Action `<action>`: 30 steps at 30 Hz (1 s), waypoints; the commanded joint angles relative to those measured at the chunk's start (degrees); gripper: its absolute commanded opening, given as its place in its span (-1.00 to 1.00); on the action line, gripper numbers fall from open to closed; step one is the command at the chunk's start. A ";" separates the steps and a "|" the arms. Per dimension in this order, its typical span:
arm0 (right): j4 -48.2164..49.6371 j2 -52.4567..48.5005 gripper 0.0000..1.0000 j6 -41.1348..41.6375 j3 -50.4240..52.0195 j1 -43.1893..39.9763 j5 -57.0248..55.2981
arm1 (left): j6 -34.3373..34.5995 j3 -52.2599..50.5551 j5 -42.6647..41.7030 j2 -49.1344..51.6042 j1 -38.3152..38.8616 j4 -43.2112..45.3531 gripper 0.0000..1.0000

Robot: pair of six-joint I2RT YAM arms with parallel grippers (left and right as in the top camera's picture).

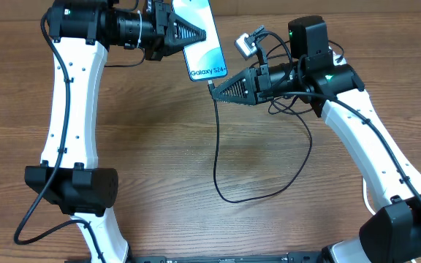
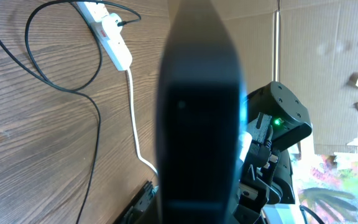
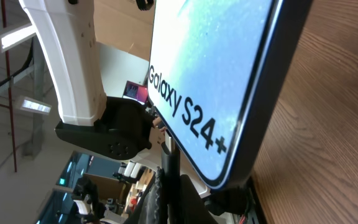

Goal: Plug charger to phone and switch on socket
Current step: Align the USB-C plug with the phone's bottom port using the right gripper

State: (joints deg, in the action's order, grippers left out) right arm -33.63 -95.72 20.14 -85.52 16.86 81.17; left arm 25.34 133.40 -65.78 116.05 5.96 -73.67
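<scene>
My left gripper (image 1: 188, 31) is shut on the phone (image 1: 202, 40) and holds it above the table, its "Galaxy S24+" screen up. In the left wrist view the phone's dark back (image 2: 197, 118) fills the middle. In the right wrist view the phone (image 3: 222, 74) is very close. My right gripper (image 1: 218, 89) is shut on the charger's connector tip (image 1: 212, 85) right at the phone's bottom edge. The thin black charger cable (image 1: 221, 175) loops down over the table. The white socket (image 2: 112, 37) with red markings lies at the top left of the left wrist view; the arms hide it overhead.
A thick white cord (image 2: 132, 118) runs from the socket across the wood table. A small grey camera block (image 1: 245, 45) sits near my right arm. Cardboard walls stand behind the table.
</scene>
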 commanded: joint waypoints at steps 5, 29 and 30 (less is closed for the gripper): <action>0.61 1.22 -0.93 0.04 -0.81 -0.33 0.76 | -0.90 0.04 -4.35 -0.09 0.02 0.17 -0.92; 4.85 1.22 -0.93 3.74 -0.81 -0.61 0.33 | -0.94 0.02 -4.35 -0.09 0.00 -0.28 -0.92; 4.85 1.22 -0.93 3.85 -0.81 -0.66 -0.20 | -0.94 0.04 -4.35 -0.09 0.00 -0.31 -0.92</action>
State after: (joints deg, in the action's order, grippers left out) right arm -29.56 -95.72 23.73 -85.52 16.82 81.71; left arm 25.36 133.40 -67.57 116.05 5.63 -73.71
